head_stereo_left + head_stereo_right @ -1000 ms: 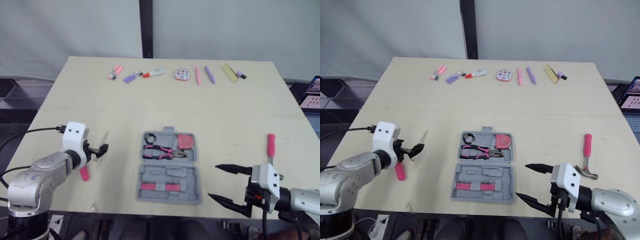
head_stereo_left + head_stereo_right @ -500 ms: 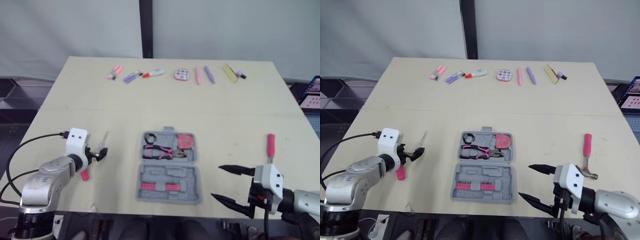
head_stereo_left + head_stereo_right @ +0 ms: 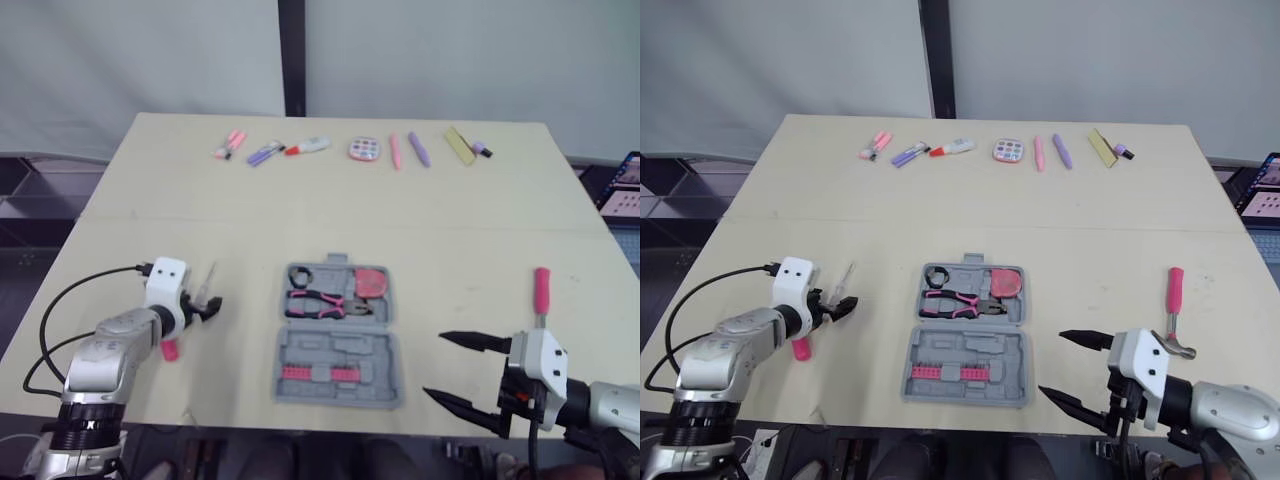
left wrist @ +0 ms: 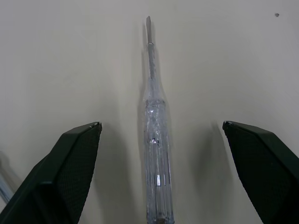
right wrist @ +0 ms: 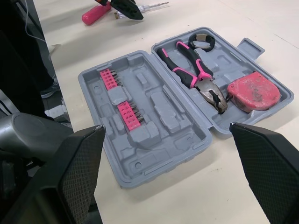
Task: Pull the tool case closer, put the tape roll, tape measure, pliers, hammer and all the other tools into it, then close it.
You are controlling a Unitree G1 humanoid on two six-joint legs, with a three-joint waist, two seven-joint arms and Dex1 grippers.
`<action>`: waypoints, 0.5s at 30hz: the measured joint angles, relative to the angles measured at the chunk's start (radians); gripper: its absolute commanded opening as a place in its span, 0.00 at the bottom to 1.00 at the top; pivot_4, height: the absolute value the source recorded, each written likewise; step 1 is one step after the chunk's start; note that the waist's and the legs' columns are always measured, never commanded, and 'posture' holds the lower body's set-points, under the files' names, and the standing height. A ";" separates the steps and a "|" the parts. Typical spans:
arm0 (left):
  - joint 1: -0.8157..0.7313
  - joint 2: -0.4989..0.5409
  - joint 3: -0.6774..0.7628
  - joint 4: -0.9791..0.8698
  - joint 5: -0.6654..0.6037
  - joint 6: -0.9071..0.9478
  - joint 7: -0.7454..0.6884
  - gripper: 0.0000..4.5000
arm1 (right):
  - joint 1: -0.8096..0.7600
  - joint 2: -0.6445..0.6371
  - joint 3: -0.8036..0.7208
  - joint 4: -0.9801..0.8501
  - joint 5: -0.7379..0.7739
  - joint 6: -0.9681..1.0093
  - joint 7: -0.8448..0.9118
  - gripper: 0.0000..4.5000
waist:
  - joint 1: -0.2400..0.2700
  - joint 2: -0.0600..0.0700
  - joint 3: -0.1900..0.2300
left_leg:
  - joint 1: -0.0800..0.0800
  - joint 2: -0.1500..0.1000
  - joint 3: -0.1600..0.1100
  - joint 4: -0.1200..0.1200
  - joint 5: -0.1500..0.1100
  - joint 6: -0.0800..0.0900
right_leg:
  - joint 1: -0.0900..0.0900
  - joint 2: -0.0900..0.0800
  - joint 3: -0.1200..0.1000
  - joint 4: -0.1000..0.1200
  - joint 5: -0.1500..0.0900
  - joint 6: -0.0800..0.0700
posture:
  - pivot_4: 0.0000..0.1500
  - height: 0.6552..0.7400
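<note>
The grey tool case (image 3: 338,335) lies open at the table's near middle. It holds a black tape roll (image 3: 300,275), pink pliers (image 3: 318,303), a red tape measure (image 3: 372,282) and pink bits (image 3: 320,372). A clear screwdriver (image 4: 155,140) lies left of the case, and my left gripper (image 3: 204,307) stands open at its handle end, one finger on each side. A pink-handled screwdriver (image 3: 169,348) lies by my left wrist. The pink-handled hammer (image 3: 541,293) rests at the right. My right gripper (image 3: 457,375) hangs open, holding nothing, near the front edge to the right of the case.
A row of small items lines the far edge: pink and purple markers (image 3: 248,150), a round pink palette (image 3: 364,149), a yellow block (image 3: 459,144). A black cable (image 3: 70,300) loops off my left arm. A laptop (image 3: 622,185) sits beyond the right edge.
My left gripper has come down towards the table, closer to the clear screwdriver and now straddling its handle. The right gripper has barely shifted and stays open.
</note>
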 measured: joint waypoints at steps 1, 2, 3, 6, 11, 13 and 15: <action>0.000 -0.001 0.000 0.003 0.002 -0.005 -0.002 0.99 | 0.001 0.000 0.000 -0.001 0.000 0.000 -0.001 1.00 | 0.000 0.000 0.000 | 0.000 0.000 0.000 0.000 0.000 0.000 | 0.000 0.000 0.000 0.000 0.000 0.000 | 1.00 0.92; 0.000 -0.001 0.000 0.004 0.002 -0.007 -0.002 0.99 | 0.002 0.000 0.000 -0.001 0.000 0.000 -0.001 1.00 | 0.000 0.000 0.000 | 0.000 0.000 0.000 0.000 0.000 0.000 | 0.000 0.000 0.000 0.000 0.000 0.000 | 1.00 0.92; 0.000 -0.002 0.000 0.006 0.003 -0.010 -0.005 0.99 | 0.003 0.000 0.000 -0.002 0.000 0.000 -0.002 1.00 | 0.000 0.000 0.000 | 0.000 0.000 0.000 0.000 0.000 0.000 | 0.000 0.000 0.000 0.001 0.000 0.000 | 1.00 0.92; 0.000 -0.002 0.000 0.013 0.005 -0.021 -0.012 0.99 | 0.005 0.000 0.000 -0.005 0.000 0.001 -0.006 1.00 | 0.001 0.000 0.000 | 0.000 0.000 0.000 0.000 0.000 0.000 | 0.000 0.000 0.000 0.003 0.000 0.000 | 1.00 0.92; -0.004 -0.002 -0.001 0.043 0.010 -0.056 -0.029 0.99 | 0.006 0.000 0.000 -0.011 0.000 0.002 -0.008 1.00 | 0.001 0.001 0.000 | 0.001 0.000 0.000 0.000 0.000 0.000 | 0.000 -0.001 0.000 0.004 0.000 0.000 | 1.00 0.92; -0.011 -0.004 -0.003 0.055 0.015 -0.067 -0.034 0.99 | 0.008 0.000 0.000 -0.011 0.000 0.003 -0.008 1.00 | 0.001 0.001 -0.001 | 0.001 0.000 0.000 0.000 0.000 0.000 | 0.000 -0.001 0.000 0.004 0.000 0.000 | 1.00 0.92; -0.026 -0.006 -0.004 0.078 0.019 -0.080 -0.038 0.99 | 0.008 0.000 0.000 -0.012 0.000 0.003 -0.008 1.00 | 0.001 0.001 -0.001 | 0.002 -0.001 0.000 0.001 0.000 0.000 | 0.000 -0.001 0.000 0.004 0.000 0.000 | 1.00 0.92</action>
